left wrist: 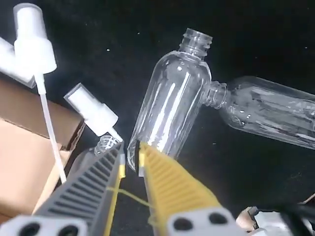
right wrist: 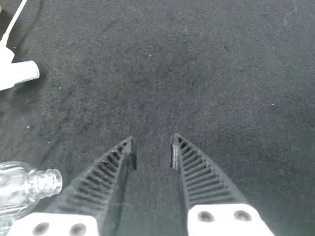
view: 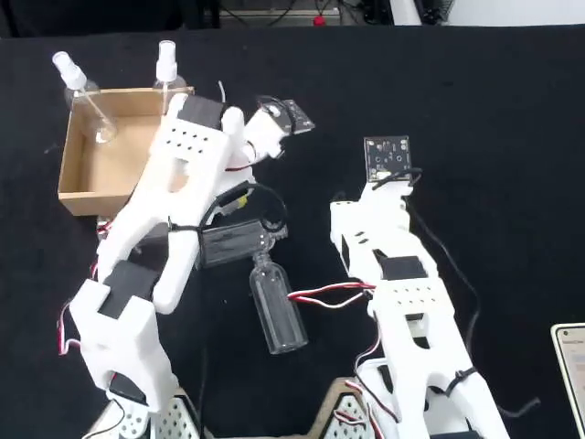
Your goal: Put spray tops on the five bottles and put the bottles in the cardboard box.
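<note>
- Left end effector (left wrist: 130, 150): grey and yellow fingers drawn almost together, a thin slit between the tips, nothing seen in it
- Nearer uncapped bottle (left wrist: 172, 98): clear, its base just beyond the left fingertips, its open neck pointing away from them
- Farther uncapped bottle (left wrist: 266, 115): clear, lying on the desk (view: 494, 110) beyond the yellow finger, its mouth against the nearer bottle's shoulder
- Small bottle neck (left wrist: 106, 143): just beside the grey fingertip; the rest of that bottle is partly hidden
- Short spray top (left wrist: 93, 110): white, just past the small bottle neck on the grey finger's side
- Long-tube spray top (left wrist: 32, 46): white, farther out on the same side, its thin tube running down along the box
- Cardboard box (view: 91, 174): open, beside the grey finger; in the high view the left arm lies across its near corner
- Capped bottle (view: 82, 96): leaning in the box's far corner
- Second capped bottle (view: 167, 69): at the box's far wall; inside or behind, cannot tell
- Lying bottle (view: 276, 311): uncapped, on the desk between the two arms
- Right end effector (right wrist: 152, 147): fingers apart, nothing between them, above bare desk
- Bottle mouth (right wrist: 34, 183): clear threaded neck just beside the right end effector's dark finger
- Loose spray top (right wrist: 17, 73): white, lying on the desk on that same side, well ahead of the fingertips
</note>
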